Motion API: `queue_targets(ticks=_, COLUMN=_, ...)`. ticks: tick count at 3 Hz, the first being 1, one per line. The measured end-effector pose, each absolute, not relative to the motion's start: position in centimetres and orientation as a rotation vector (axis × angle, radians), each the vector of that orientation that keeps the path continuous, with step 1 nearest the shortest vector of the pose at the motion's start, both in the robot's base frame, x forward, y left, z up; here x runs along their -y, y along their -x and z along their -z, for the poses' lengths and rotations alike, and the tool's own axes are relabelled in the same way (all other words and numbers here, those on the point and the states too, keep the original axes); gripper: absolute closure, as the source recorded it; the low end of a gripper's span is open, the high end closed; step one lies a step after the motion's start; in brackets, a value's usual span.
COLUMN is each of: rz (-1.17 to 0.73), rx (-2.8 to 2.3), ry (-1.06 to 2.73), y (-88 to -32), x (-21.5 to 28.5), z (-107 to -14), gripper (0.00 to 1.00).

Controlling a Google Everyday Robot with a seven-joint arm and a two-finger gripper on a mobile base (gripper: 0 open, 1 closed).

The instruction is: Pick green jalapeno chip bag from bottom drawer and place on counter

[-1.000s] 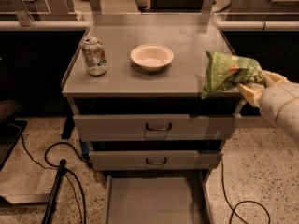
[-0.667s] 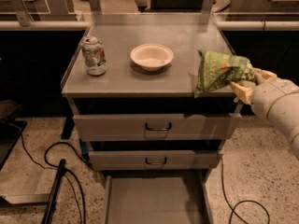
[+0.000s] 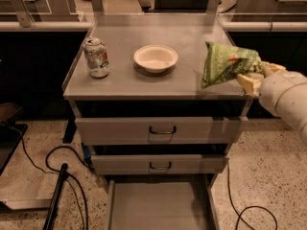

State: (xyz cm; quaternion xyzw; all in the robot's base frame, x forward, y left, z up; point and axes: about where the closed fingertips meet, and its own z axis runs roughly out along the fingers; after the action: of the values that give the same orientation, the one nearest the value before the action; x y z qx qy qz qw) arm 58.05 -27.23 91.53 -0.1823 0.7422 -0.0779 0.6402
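Grips the bag by its right end with the hand, clamped tight on the foil (no gap to be seen there). Holds it over the right edge of the worktop, toward the front right corner, long axis running left from the hand and tipped slightly down. Cannot tell whether its lower left corner touches the surface or hangs just above. Probably needs only a short lowering inward, well apart from the bowl mid-worktop and the can near the left edge, then release
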Motion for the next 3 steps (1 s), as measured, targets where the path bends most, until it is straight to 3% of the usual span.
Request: queue_targets(ticks=3, rz=0.016, rx=-1.786, ry=0.307, y=-65.8, x=28.1, z=-91.0, gripper=1.0)
